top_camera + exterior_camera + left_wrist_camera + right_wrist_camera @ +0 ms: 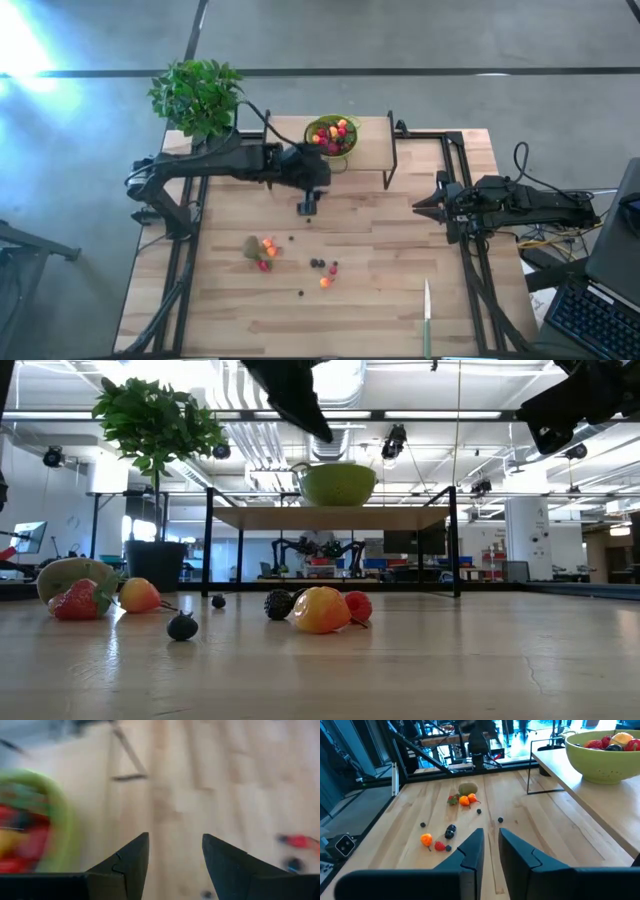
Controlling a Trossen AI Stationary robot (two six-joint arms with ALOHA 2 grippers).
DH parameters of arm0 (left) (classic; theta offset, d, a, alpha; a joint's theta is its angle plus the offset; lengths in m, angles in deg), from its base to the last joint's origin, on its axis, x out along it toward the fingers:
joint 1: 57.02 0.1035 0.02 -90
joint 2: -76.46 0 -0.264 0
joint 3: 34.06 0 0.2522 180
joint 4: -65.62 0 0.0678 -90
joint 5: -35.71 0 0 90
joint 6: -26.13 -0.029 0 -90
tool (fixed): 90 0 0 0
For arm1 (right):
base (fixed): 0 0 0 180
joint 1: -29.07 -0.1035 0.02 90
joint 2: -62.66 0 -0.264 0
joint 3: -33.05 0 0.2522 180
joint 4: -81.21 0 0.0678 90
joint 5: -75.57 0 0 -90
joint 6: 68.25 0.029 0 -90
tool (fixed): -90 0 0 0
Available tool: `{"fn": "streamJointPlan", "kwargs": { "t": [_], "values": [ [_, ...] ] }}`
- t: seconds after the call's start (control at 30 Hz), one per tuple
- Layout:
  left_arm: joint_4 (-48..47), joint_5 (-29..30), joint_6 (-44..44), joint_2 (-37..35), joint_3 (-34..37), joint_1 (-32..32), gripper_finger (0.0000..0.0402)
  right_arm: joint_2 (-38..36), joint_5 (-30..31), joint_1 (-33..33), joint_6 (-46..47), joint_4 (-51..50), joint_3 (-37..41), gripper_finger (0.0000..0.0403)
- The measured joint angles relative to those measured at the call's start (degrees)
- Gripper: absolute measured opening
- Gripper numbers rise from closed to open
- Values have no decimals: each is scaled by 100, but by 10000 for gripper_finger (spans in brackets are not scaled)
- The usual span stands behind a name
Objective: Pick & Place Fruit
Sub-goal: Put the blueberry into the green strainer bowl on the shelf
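The fruit lies loose on the wooden table: a brown kiwi [252, 246] with a strawberry [78, 600] and an orange piece [140, 595] beside it, and nearer the middle a blackberry [279, 604], an orange-yellow fruit [322, 610] and a red berry [357, 605]. More fruit fills the lime-green bowl [332, 135], which stands on a raised shelf [340, 517]. My left gripper [307, 207] hangs open above the table, just near of the bowl, nothing between its fingers [131, 862]. My right gripper [491, 850] waits at the right edge, its fingers a narrow gap apart and empty.
A potted plant [197, 95] stands at the far left corner. A slim knife [427, 315] lies near the front right. The shelf's dark legs [390, 160] stand at the far middle. Small dark berries [300, 293] dot the boards.
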Motion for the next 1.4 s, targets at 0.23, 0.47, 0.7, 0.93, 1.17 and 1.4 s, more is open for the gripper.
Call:
{"fn": "streamJointPlan", "kwargs": {
  "t": [0.23, 0.47, 0.7, 0.93, 1.17, 1.4],
  "values": [
    [408, -403, -26, 4, 1282, -58, 190, 0, 0, 0, 0, 0, 0, 40],
    [1459, -392, -376, 11, 2489, -54, 190, 0, 0, 0, 0, 1, 0, 45],
    [2341, -416, -508, 11, 3205, -53, 190, 2, 0, 0, 0, 1, 0, 67],
    [3123, -463, -550, 11, 3706, -56, 190, 2, 0, 0, 0, 1, 0, 91],
    [3649, -479, -452, 56, 4029, -56, 190, 2, 0, 0, 0, 1, 0, 112],
    [3809, -483, -411, 495, 4031, -56, 190, 2, 0, -2, 0, -1, 0, 132]
  ]
}}
